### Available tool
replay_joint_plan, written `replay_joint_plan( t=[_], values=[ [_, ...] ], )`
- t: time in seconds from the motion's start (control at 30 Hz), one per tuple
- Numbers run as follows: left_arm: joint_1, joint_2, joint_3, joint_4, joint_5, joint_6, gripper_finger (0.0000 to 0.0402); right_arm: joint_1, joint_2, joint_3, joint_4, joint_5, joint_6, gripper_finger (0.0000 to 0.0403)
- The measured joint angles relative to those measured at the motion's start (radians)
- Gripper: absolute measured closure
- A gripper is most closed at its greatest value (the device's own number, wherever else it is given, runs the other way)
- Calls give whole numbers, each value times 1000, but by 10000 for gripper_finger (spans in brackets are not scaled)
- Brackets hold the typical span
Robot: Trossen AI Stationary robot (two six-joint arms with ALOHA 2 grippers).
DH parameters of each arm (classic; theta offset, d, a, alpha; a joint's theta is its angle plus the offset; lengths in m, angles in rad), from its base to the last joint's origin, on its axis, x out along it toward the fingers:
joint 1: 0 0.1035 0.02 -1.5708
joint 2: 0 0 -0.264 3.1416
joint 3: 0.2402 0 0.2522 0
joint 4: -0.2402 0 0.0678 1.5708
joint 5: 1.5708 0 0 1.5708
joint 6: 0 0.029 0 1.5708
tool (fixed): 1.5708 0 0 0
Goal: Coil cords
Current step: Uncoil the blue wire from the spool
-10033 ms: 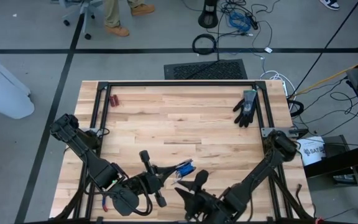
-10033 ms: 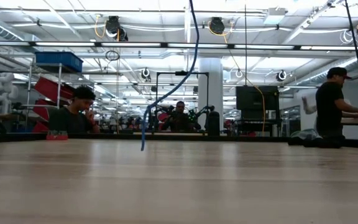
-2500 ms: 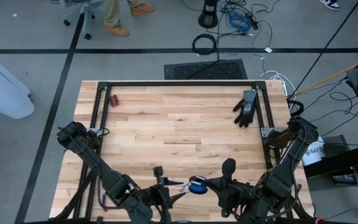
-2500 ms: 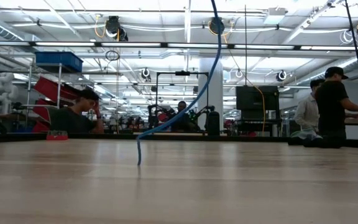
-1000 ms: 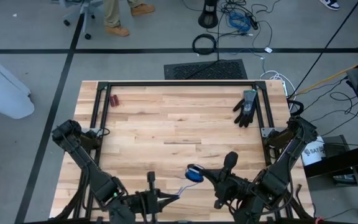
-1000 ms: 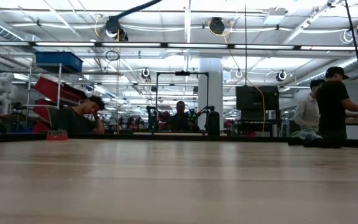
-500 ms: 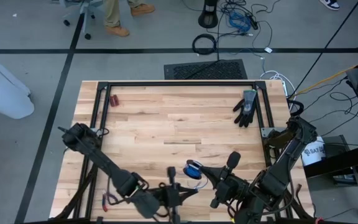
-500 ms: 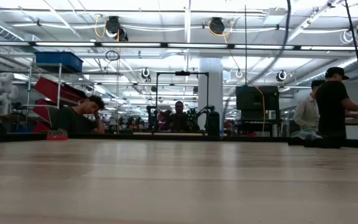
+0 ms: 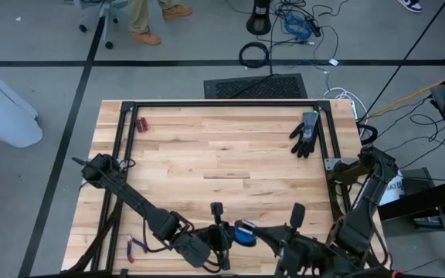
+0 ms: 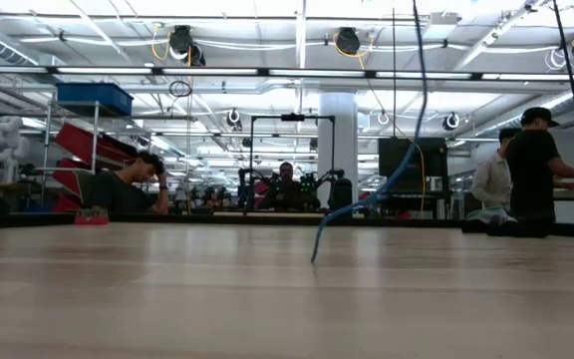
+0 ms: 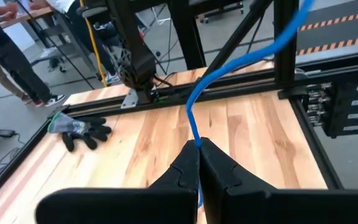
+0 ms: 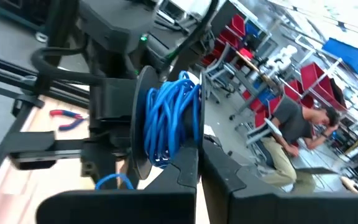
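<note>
The blue cord is partly wound into a coil [image 12: 169,121] that shows in the high view as a small blue bundle [image 9: 244,232] near the table's near edge. My right gripper [image 12: 199,158] is shut on the coil's spool. My left gripper [image 11: 197,146], just left of the coil [image 9: 227,230], is shut on a free stretch of the cord [image 11: 241,62]. In the low view a loose length of cord [image 10: 407,150] hangs from above, its end [image 10: 314,259] at table level; whether the end touches the wood, I cannot tell. My left gripper pinches a single strand of the cord [image 11: 196,138] between its two fingertips. From the fingers the strand rises in a curve up and away, clear of the table. My right gripper pinches the rim of the black spool that holds the coil between its two fingers. The coil stands above the fingers, clear of the table.
A black glove [image 9: 306,135] lies at the far right, inside the black frame [image 9: 222,104] that rims the table. Red-handled pliers [image 9: 134,247] lie at the near left; a small red thing [image 9: 141,123] lies far left. People sit and stand beyond the table.
My left gripper has moved toward the table's right, close up to the coil. My right gripper has carried the coil a little toward the near edge. A loose length of cord has shifted to the right in the low view, its end at table level.
</note>
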Motion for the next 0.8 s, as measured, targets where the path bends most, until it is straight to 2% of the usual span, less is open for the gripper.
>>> replay_joint_plan(
  t=[0.13, 0.4, 0.7, 0.8],
  values=[
    [-7, -4, 0, -44, -12, 0, 400, 19, -3, 0, 2, 0, -7, 403],
    [-61, -58, 0, -130, -144, -2, 400, 58, -13, 0, 3, -4, -16, 403],
    [-156, -122, 0, -185, -337, -2, 400, 76, -16, 0, -20, -37, -2, 403],
    [-190, -142, 0, -194, -409, -3, 400, 76, -16, 0, -39, -84, 28, 403]
  ],
)
